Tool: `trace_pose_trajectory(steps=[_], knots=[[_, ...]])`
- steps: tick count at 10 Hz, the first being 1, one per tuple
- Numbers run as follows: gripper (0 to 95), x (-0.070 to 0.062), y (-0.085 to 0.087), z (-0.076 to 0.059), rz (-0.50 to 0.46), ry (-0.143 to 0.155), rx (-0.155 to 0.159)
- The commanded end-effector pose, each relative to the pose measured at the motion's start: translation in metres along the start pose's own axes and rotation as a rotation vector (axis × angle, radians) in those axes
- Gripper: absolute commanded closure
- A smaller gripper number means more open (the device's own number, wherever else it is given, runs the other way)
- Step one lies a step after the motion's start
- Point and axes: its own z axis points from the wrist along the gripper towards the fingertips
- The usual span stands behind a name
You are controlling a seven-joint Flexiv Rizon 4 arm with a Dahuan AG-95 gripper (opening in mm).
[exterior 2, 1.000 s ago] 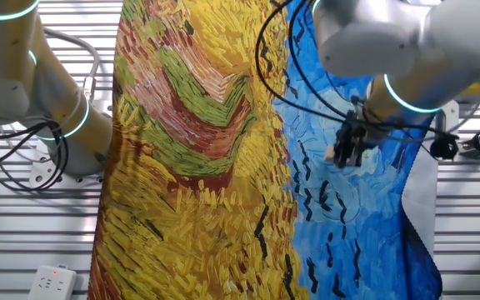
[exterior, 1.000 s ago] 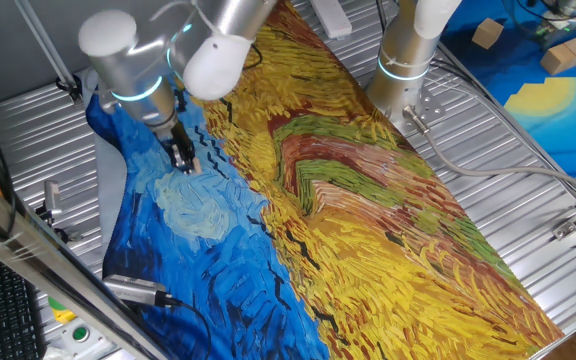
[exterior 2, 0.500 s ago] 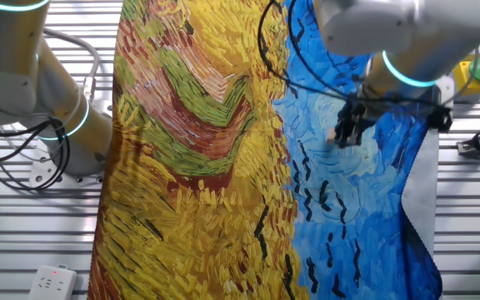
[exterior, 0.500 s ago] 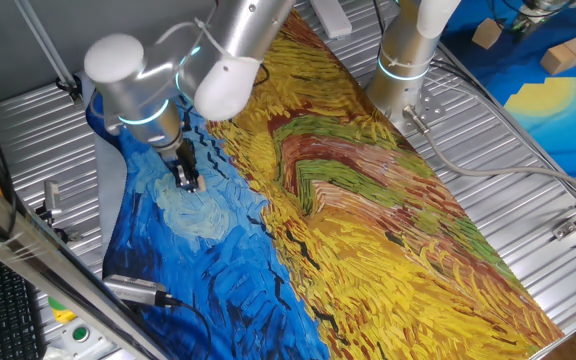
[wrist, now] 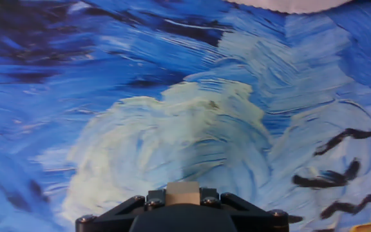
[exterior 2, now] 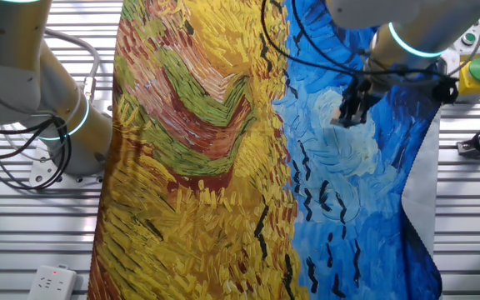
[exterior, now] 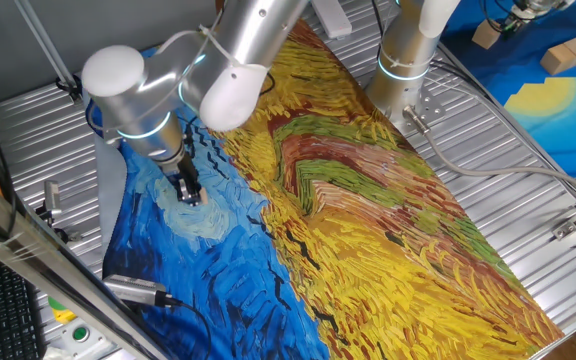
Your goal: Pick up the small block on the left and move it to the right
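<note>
- The table [exterior: 528, 140] of ribbed metal carries a painted cloth [exterior: 368, 220], part yellow wheat field and part blue swirls; in the one fixed view the blue part lies at the near left.
- The Flexiv arm [exterior: 218, 60] reaches over that blue part, its wrist bent down toward a pale swirl in the print. A second arm's base [exterior: 408, 60] stands at the cloth's far edge and takes no part.
- The gripper [exterior: 187, 190] hangs just over the pale swirl; the other fixed view shows it [exterior 2: 350, 108] at the same spot, near the top of the blue area.
- The small block [wrist: 183, 191] sits between the fingers in the hand view, a plain tan face at the bottom edge of the picture. The fingers look clamped on it, and cloth shows below, so it appears lifted clear.
- Judged from this, the pick is done. The carry is well under way: the block is over the blue part, and the rest of the trip, plus the set-down and release, is left.
</note>
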Motion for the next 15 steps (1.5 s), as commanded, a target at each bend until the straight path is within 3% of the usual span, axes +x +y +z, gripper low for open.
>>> trace_pose_trajectory(steps=[1, 3, 10, 11, 15], knots=[[95.0, -0.0030, 0.0081, -0.0023, 0.001, 0.002, -0.002], [95.0, -0.0070, 0.0150, 0.0001, 0.001, 0.002, -0.001], [95.0, -0.0078, 0.0148, 0.0036, -0.003, -0.010, 0.021], [95.0, -0.0078, 0.0148, 0.0036, -0.028, -0.019, 0.024], [95.0, -0.0078, 0.0148, 0.0036, -0.114, -0.003, 0.029]])
